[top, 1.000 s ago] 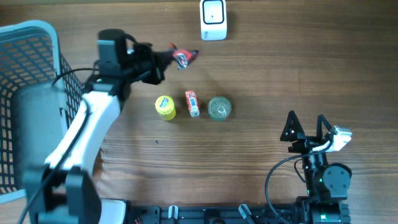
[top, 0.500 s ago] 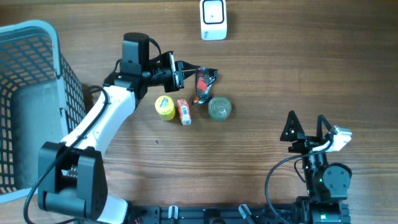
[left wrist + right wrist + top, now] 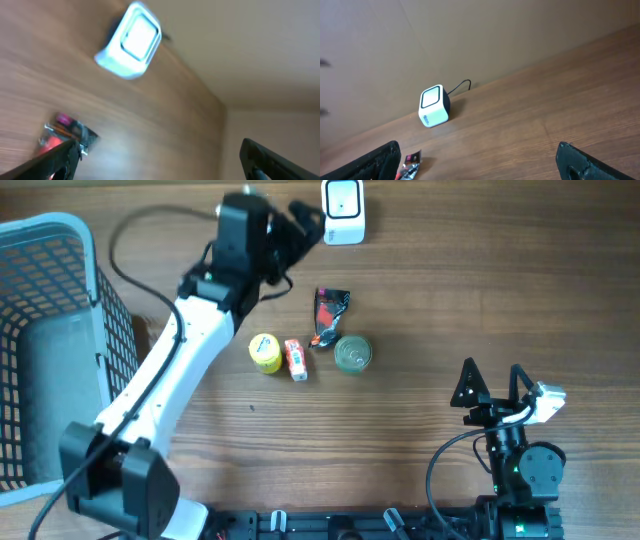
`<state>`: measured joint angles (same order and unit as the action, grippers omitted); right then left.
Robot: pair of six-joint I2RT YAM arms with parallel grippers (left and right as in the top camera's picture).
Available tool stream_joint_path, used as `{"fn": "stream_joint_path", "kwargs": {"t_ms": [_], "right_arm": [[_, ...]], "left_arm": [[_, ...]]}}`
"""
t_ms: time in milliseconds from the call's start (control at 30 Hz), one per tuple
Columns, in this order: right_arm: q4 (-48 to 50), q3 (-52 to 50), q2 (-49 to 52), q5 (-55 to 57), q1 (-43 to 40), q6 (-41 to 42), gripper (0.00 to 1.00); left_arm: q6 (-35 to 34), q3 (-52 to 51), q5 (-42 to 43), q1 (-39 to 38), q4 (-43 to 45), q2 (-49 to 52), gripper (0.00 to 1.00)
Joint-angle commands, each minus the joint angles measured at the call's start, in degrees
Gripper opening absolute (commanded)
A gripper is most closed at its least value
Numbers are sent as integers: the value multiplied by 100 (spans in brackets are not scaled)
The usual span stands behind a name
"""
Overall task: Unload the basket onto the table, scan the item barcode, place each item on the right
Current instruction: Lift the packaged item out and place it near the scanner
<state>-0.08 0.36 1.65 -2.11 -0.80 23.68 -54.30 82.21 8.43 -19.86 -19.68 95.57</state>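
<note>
While the packet (image 3: 329, 314) lies loose on the counter (image 3: 450, 280), neither arm grips anything.
Basket (image 3: 60, 228): blue, at the far left edge.
Left jaws: wide apart and empty, raised just left of the scanner.
Tub (image 3: 265, 352): yellow, at the left end of a short row.
Box (image 3: 295, 359): small and orange, just right of the tub.
Packet: red and black, below the scanner, its lower end by the tin.
Scanner (image 3: 344, 210): white, at the back edge.
Tin (image 3: 352, 353): at the right end of the row.
Right jaws: wide and empty, well apart at the near right.
</note>
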Motion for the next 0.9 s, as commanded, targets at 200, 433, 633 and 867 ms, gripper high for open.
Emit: {"fn": "stream_joint_path", "kwargs": {"t_ms": [200,433,633,867], "right_arm": [[15,-7,-31,-55,20,-105,100],[15,-7,-31,-55,20,-105,100],[13,-7,-31,-55,20,-105,100],[15,-7,-31,-55,20,-105,100]], "left_arm": [[4092,2271,-4529,-664,-1353,-2,99],[4439,2269,-2647,-800,-1729,293,100],[3856,2271,-1150,-498,-1729,798,100],[4107,2271,-732,-645,-2498,1808,100]]}}
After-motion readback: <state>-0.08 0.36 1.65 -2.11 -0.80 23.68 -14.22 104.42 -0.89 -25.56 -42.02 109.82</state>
